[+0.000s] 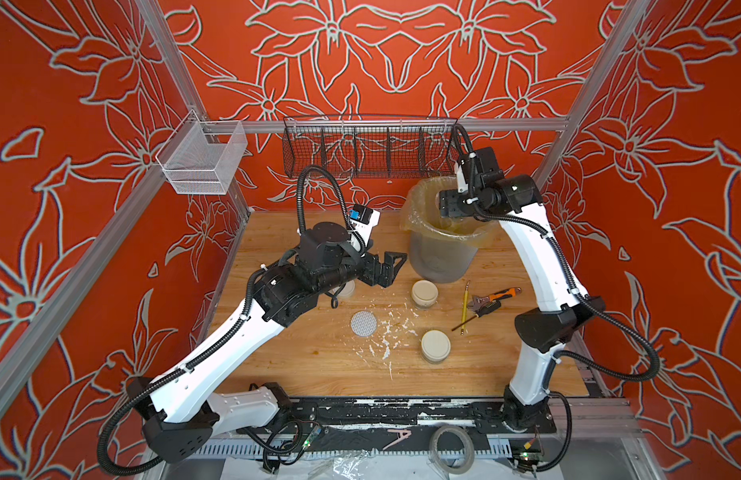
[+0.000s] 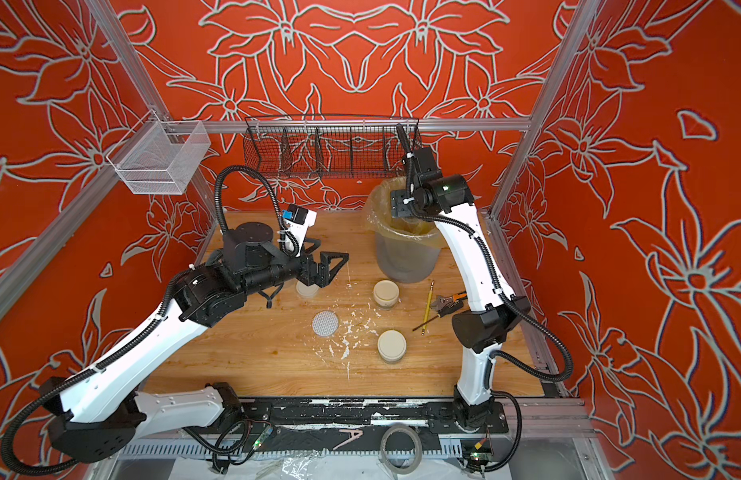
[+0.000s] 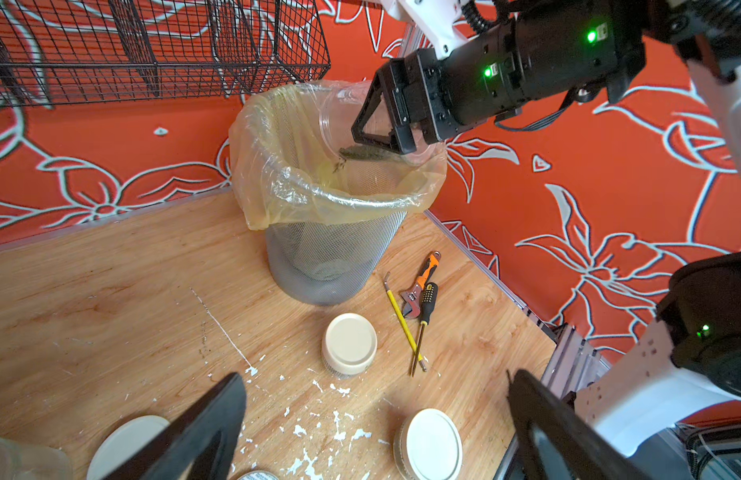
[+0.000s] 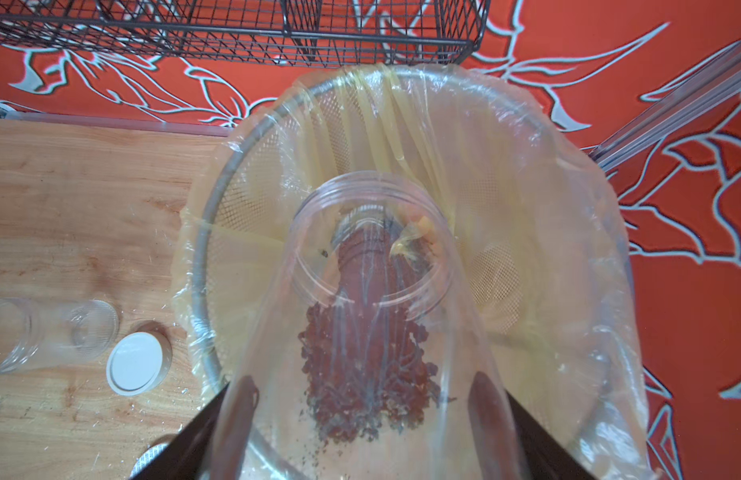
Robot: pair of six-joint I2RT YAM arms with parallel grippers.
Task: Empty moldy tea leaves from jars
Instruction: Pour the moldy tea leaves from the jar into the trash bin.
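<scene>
The right gripper [image 4: 366, 399], gripping a tilted jar [image 3: 339, 112], is filling the mouth of the bin [image 1: 441, 257]. The wire basket [image 1: 369, 149] is hanging close behind. One lidded jar [image 1: 424, 293], a second lidded jar [image 1: 435, 345] and tools [image 1: 493, 297] are obstructing the approach in front. The near strip of the table [image 1: 302, 365] is lying open.

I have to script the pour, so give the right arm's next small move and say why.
Probably tip the jar mouth further down. The right end effector holds it lidless and tilted over the bin, but a heap of leaves lies along its lower wall, not yet out.
</scene>
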